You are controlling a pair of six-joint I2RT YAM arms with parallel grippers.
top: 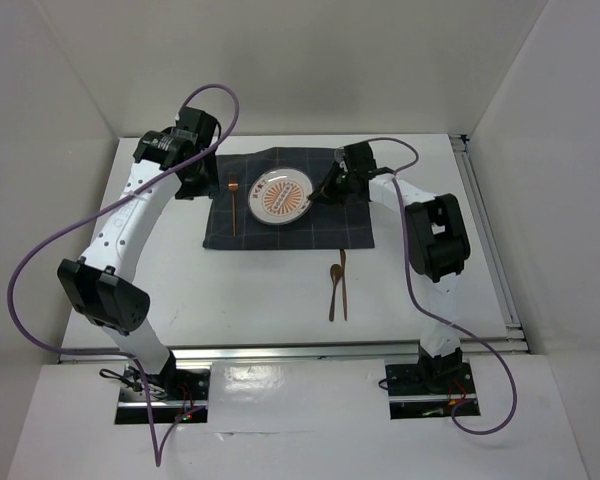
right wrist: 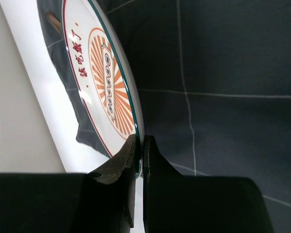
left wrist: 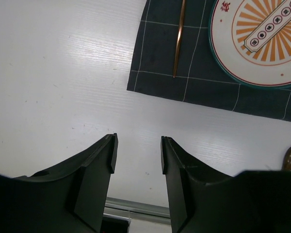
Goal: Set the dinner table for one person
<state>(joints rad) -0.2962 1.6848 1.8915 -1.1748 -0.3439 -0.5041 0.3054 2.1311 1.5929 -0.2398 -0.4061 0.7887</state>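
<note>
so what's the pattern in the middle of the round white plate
Orange sunburst rays on the round white plate, clearest in the left wrist view.

Left arm (top: pixel 130 215) stretches forward, left gripper (left wrist: pixel 137 153) parted and empty. Right arm (top: pixel 435 235) bends inward, right gripper (right wrist: pixel 139 145) clamped, seemingly on the plate (right wrist: pixel 99 73) rim.

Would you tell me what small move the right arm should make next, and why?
Probably open the right gripper and back off: its jaws are shut on the rim of the plate, which seems to lie on the checked cloth, while two utensils wait on the table.
</note>
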